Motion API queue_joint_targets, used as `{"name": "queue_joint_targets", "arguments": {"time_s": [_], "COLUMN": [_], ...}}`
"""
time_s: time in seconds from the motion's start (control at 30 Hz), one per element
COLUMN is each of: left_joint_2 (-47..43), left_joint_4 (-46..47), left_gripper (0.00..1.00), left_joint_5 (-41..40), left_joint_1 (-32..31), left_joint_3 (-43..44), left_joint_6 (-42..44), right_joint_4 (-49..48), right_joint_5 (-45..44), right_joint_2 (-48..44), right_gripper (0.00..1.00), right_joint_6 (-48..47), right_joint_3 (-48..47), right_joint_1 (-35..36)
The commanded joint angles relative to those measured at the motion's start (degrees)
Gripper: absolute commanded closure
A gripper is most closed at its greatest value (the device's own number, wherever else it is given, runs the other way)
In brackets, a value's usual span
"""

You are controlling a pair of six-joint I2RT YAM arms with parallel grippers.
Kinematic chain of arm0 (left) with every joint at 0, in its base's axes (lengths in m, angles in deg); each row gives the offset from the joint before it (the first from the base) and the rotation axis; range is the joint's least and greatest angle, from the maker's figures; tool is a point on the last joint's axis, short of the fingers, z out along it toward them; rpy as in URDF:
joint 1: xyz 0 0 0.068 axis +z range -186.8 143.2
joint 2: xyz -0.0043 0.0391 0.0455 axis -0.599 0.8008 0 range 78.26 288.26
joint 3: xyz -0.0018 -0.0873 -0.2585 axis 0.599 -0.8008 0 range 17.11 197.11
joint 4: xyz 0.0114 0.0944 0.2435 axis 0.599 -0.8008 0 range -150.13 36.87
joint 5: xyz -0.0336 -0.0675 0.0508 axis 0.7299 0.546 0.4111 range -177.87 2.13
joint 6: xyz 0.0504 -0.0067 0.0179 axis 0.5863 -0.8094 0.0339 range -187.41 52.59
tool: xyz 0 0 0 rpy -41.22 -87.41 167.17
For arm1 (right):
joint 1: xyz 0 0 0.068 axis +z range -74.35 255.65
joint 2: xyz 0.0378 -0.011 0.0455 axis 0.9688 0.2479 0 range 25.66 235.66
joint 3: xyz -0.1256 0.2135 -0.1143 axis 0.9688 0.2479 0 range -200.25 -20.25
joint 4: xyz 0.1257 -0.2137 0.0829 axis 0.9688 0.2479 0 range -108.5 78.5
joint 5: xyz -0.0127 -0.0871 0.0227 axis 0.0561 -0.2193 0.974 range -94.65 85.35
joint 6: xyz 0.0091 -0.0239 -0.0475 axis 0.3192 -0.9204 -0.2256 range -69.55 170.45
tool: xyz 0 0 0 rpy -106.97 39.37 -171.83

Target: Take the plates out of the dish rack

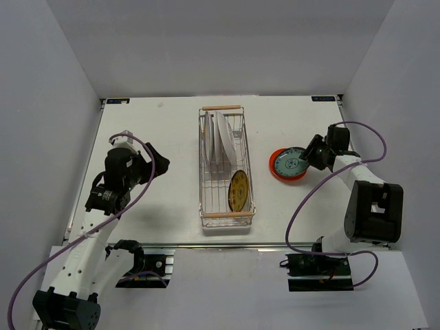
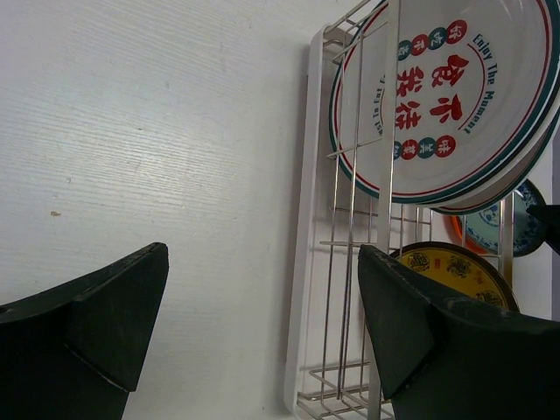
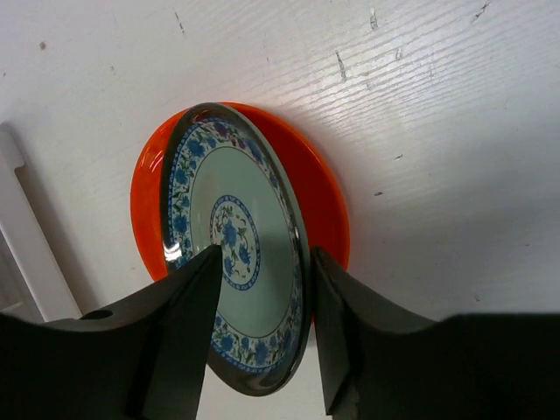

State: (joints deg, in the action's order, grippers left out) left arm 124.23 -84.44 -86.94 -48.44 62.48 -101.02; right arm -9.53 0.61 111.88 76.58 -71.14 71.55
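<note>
top external view: the left gripper (image 1: 159, 165) hangs over the bare table (image 1: 158, 124) with its fingers spread wide and nothing between them. the rack (image 1: 201, 172) stands off to its right, well apart from it. in the rack, the white plates (image 1: 221, 141) lean on edge at the far end and a yellow plate (image 1: 238, 190) stands on edge at the near end. the right gripper (image 1: 309, 157) sits on the other side of the rack, right at a blue-patterned plate (image 1: 289, 162) that lies on an orange plate (image 1: 275, 172) on the table.

left wrist view: we see the left gripper (image 2: 262, 254) wide open, both fingers clear of everything. the rack (image 2: 388, 227) runs ahead of its right finger, the nearest white plate (image 2: 437, 96) upright inside with a dark green rim and red lettering. the yellow plate (image 2: 455, 267) peeks out just past that finger's tip.

right wrist view: the right gripper (image 3: 267, 255) straddles the near edge of the blue-patterned plate (image 3: 232, 219). its fingers are parted wider than the thin rim, so we read them as loose around it, not pinching. the plate leans tilted on the orange plate (image 3: 319, 188), which lies flat on the table (image 3: 437, 131) just ahead of the fingertips.
</note>
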Motion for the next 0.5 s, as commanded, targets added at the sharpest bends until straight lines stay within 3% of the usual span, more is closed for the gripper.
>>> {"name": "queue_joint_targets", "arguments": {"time_s": [0.0,0.1,0.17,0.33,0.47], "left_joint_2": [0.17,-0.27,-0.71,-1.85,-3.61], "left_joint_4": [0.37,1.34,1.78,2.04,3.19], "left_gripper": [0.02,0.02,0.02,0.02,0.02], "left_joint_5": [1.27,3.55,4.25,6.01,7.86], "left_joint_1": [-0.23,-0.23,-0.23,-0.23,-0.23], "left_joint_3": [1.22,0.52,0.08,-0.63,-1.77], "left_joint_6": [0.47,0.38,0.29,0.38,0.65], "right_joint_4": [-0.62,0.60,1.65,5.52,8.52], "right_joint_5": [2.12,3.27,3.53,-3.92,-8.16], "right_joint_2": [0.62,1.59,2.11,1.94,-3.48], "right_gripper": [0.49,0.35,0.13,0.11,0.11], "right_joint_6": [-0.99,-1.34,-2.22,-3.71,-5.29], "right_joint_3": [-0.35,-0.61,-0.78,-1.93,-1.93], "right_joint_1": [-0.38,-0.30,-0.03,0.06,0.32]}}
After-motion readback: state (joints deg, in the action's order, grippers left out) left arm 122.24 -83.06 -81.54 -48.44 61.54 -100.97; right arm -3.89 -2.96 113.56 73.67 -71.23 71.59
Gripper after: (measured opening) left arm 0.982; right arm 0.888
